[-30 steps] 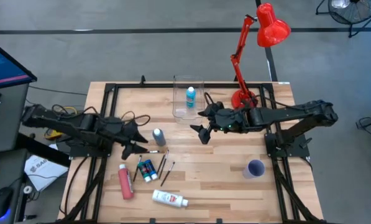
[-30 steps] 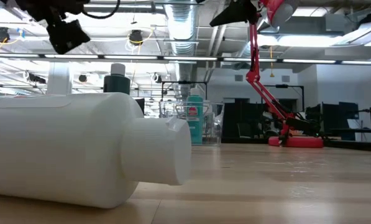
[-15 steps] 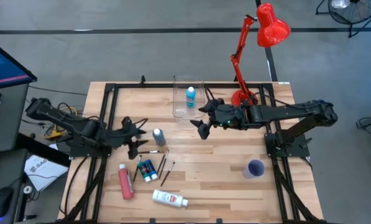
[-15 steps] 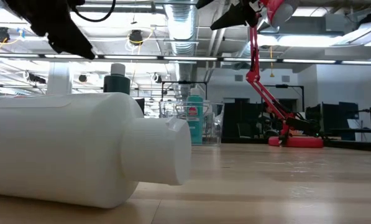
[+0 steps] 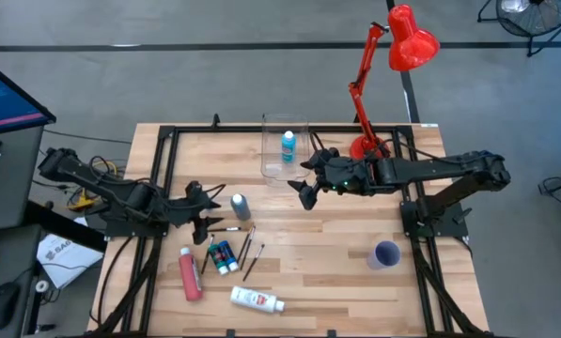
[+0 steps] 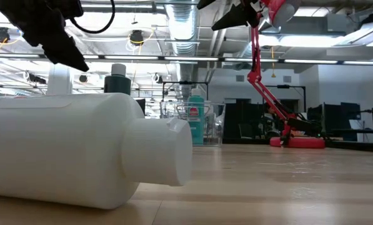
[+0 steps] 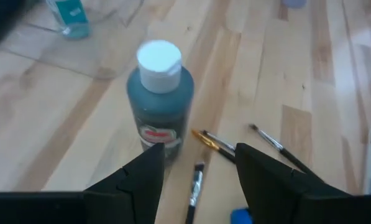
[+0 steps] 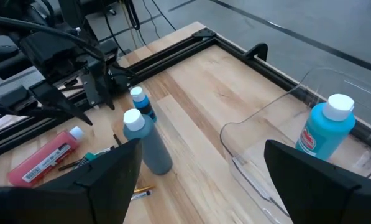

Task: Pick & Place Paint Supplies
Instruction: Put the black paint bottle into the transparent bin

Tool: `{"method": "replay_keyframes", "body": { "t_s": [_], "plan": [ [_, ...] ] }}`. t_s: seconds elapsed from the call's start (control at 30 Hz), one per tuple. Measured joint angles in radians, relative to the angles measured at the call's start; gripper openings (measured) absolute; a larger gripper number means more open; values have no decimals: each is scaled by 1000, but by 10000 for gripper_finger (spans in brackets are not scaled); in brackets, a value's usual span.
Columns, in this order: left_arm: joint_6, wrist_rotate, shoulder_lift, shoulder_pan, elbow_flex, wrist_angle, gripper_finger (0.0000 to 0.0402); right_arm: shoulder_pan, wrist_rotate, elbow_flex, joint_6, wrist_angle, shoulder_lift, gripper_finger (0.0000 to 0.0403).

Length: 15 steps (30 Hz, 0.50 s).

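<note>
My left gripper [image 5: 205,214] [image 7: 197,180] hangs open over the table's left half, just left of the grey bottle [image 5: 241,207] [image 7: 160,102], which stands upright on its base. Thin dark brushes [image 5: 249,249] [image 7: 216,144] lie flat near it, beside small blue-green bottles [image 5: 223,256]. A pink-red tube [image 5: 190,274] and a white bottle [image 5: 257,300] [image 6: 67,156] lie on their sides near the near edge. The light blue bottle [image 5: 288,145] [image 8: 325,130] stands inside the clear box [image 5: 282,161]. My right gripper [image 5: 306,191] [image 8: 201,186] hovers open beside that box.
A purple cup [image 5: 386,253] stands on the table's right half. A red desk lamp [image 5: 383,75] rises from its base at the far edge, behind my right arm. Black frame rails run along both sides of the wooden table [image 5: 336,282].
My left arm has drawn its elbow back toward the table's left edge, and its gripper has sunk lower and tipped downward next to the grey bottle. It stays open. The bottles, tubes and brushes have not moved.
</note>
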Motion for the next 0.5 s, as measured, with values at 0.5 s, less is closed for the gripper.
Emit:
{"method": "replay_keyframes", "body": {
  "t_s": [0.5],
  "plan": [
    [-65,6,63,115,-25,116,269,-1,0,0,0,-1,0,326]
  ]
}}
